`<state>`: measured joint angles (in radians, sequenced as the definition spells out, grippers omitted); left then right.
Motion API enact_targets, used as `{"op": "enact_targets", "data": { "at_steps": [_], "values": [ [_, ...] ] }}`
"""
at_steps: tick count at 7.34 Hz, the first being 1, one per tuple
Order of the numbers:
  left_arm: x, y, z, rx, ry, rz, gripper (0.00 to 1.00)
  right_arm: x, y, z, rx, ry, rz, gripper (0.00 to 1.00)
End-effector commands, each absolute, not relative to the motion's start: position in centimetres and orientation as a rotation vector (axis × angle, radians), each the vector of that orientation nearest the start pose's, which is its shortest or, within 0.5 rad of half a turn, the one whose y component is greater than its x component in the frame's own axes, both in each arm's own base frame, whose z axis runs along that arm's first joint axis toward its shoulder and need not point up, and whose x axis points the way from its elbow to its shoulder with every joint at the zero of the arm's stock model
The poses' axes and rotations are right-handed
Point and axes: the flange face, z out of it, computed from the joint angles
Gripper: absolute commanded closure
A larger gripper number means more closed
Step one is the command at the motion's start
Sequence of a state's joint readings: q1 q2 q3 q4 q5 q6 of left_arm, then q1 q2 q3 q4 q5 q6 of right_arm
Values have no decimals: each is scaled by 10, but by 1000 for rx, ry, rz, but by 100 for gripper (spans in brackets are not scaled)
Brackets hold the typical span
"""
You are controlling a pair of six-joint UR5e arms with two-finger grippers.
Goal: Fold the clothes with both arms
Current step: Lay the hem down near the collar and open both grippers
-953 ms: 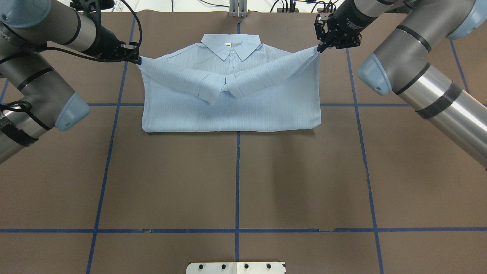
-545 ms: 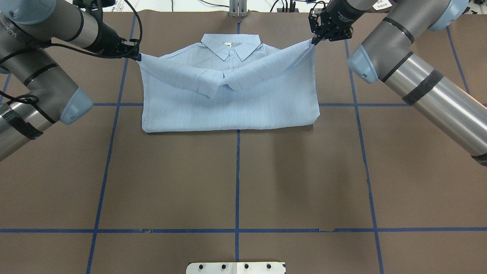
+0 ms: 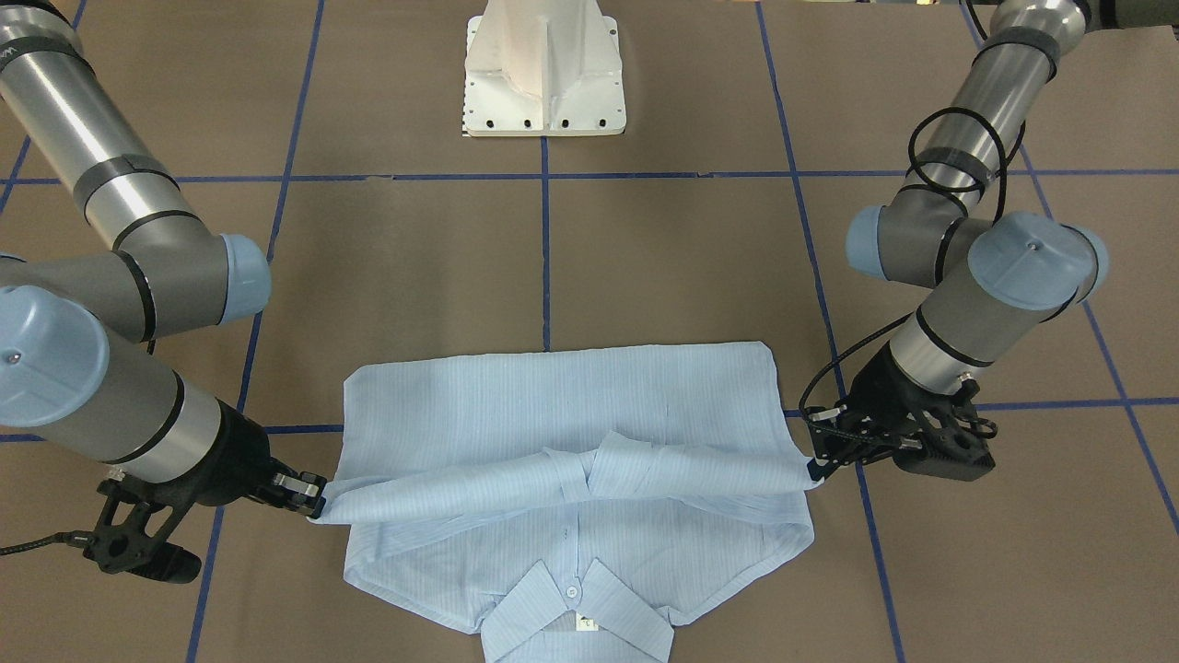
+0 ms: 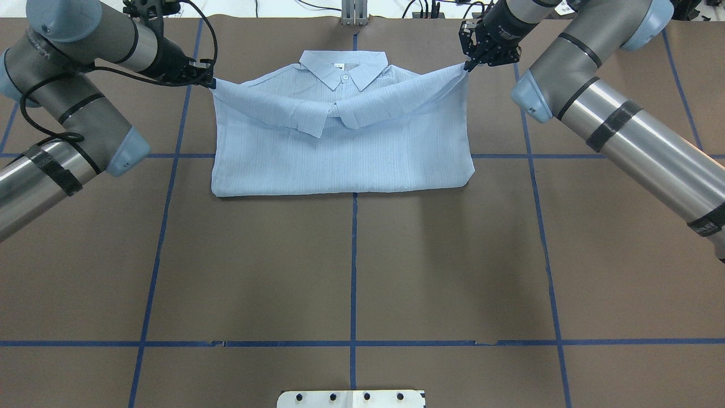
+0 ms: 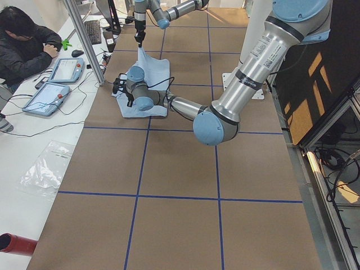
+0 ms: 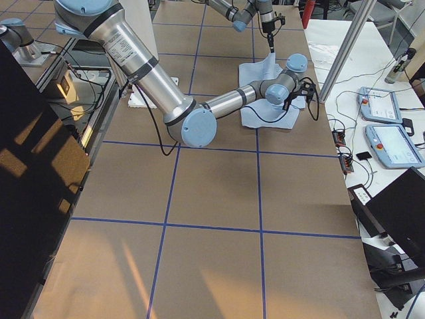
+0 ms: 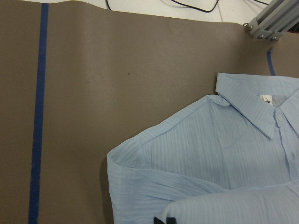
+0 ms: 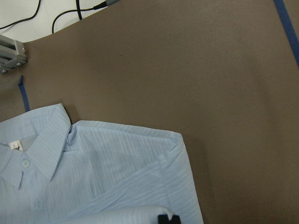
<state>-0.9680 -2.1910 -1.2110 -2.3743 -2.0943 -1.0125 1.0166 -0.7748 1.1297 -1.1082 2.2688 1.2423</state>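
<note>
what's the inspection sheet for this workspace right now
surface: brown table cover with blue tape grid
job's things: shirt half folded, sleeves crossed over the front, collar away from the robot
clutter: nothing seen
end effectors: left end effector and right end effector each shut on a raised outer corner of the shirt
cables: black cable looped beside the left arm
surroundings: white pedestal base; seated operator beyond the cover's far edge

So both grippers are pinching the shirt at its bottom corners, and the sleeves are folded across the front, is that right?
Yes. The left gripper and right gripper pinch the shirt at its bottom corners, brought up toward the collar. The overhead exterior view shows it. The sleeves are folded across the front.
</note>
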Motion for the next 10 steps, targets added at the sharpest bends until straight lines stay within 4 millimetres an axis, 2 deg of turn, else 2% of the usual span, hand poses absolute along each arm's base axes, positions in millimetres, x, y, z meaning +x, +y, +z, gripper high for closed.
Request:
{"op": "enact_targets", "data": {
  "at_steps": [1, 3, 8, 10],
  "values": [
    [362, -673, 367, 377, 1071, -88, 100, -372, -728, 297, -42, -1010, 348, 100],
    [364, -676, 382, 377, 1068, -89, 100, -375, -729, 301, -48, -1003, 350, 100],
    [364, -677, 392, 364, 1056, -93, 100, -384, -728, 309, -38, -978, 355, 100],
    [364, -677, 390, 366, 1058, -92, 100, -384, -729, 306, -34, -982, 353, 100]
  ]
}}
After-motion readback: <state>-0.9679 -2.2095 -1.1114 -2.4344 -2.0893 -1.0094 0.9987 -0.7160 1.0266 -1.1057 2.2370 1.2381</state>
